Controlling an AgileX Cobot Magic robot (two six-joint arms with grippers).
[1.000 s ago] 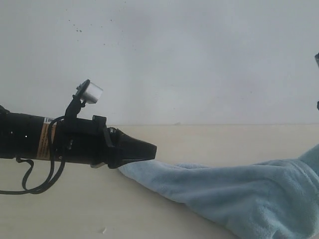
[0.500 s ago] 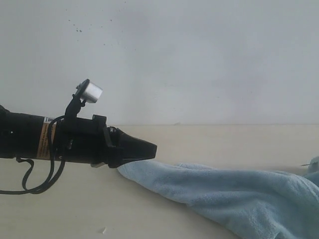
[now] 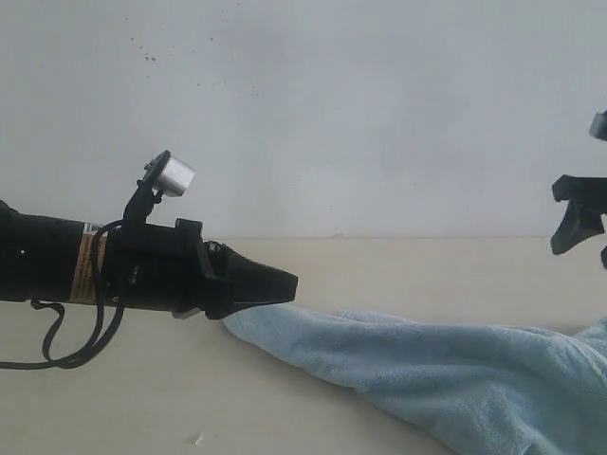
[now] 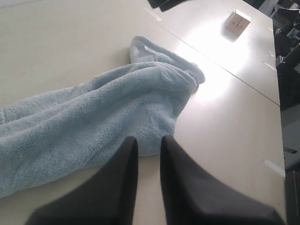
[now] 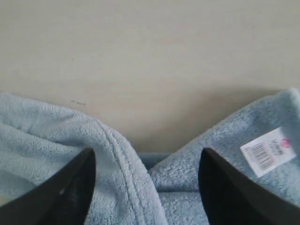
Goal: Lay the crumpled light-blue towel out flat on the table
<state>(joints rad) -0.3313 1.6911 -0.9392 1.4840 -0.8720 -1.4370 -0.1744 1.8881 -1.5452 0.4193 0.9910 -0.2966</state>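
Note:
The light-blue towel (image 3: 455,370) lies in a long bunched roll on the beige table (image 3: 427,265), running from the middle to the lower right. My left gripper (image 3: 289,282) is raised by the towel's left end. In the left wrist view its fingers (image 4: 147,143) stand narrowly apart with bare table between them, and the towel's (image 4: 93,126) edge lies just at the tips. My right gripper (image 3: 579,223) hangs raised at the right edge. It is wide open (image 5: 146,152) above folds of the towel (image 5: 117,159), whose white tag (image 5: 268,151) shows.
An off-white speckled wall (image 3: 379,114) stands behind the table. A small white box (image 4: 237,19) sits on the adjoining tabletop beyond a seam (image 4: 225,70). Dark equipment (image 4: 288,51) lines that side.
The towel's right end has sunk lower onto the table. My right gripper has come into the exterior view, raised at the right edge. The left arm has stayed put.

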